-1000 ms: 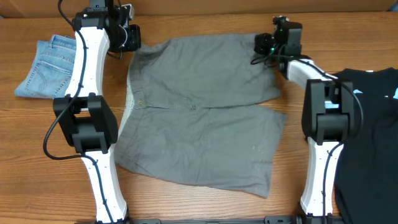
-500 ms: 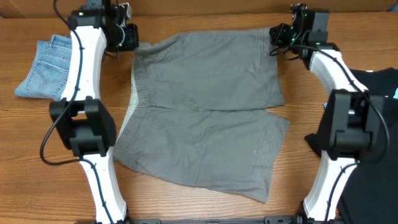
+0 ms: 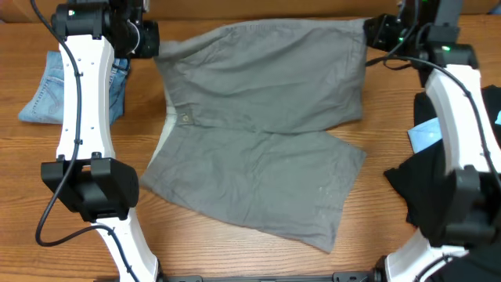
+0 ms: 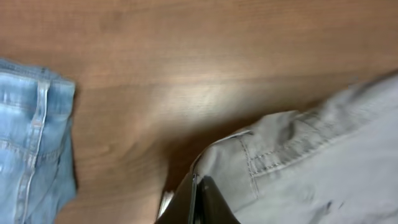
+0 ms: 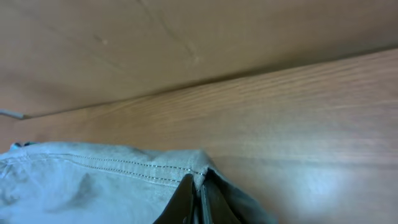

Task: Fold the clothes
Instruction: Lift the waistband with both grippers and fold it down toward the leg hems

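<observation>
Early stage. Grey shorts are mid-counter, far half held up off it by both grippers, with no fold made yet. Left hand at 11 o'clock is clamped on the waistband corner, and the wrist view shows its fingers pinched on the cloth. Right hand at 1 o'clock is closed on the hem corner. Judged: first fold is only being set up. Denim shorts at 10 o'clock look compact, maybe done. Black clothes at 3 o'clock are heaped and left to do. No brand or writing is readable; the blue tag is too small to read.
</observation>
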Tool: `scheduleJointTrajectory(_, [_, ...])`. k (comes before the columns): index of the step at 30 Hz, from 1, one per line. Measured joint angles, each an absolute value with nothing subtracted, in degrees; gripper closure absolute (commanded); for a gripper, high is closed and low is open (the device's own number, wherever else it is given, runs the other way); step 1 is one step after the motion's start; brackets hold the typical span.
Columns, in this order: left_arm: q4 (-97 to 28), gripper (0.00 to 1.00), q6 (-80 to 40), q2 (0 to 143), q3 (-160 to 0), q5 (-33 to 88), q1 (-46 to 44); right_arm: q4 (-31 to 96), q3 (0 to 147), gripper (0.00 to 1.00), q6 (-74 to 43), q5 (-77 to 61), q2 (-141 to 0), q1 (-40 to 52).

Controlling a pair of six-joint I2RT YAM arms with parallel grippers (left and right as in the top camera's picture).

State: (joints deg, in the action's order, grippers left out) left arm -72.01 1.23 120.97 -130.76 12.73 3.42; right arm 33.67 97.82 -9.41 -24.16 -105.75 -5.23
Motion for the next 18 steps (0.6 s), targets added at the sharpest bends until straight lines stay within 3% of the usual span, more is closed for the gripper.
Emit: scheduleJointTrajectory(18, [-91.09,0.96,6.70,120.97,-130.80,10.44,3.81,69.84,97.86,0.96,-3.60,-21.56,-96.79,-5.23])
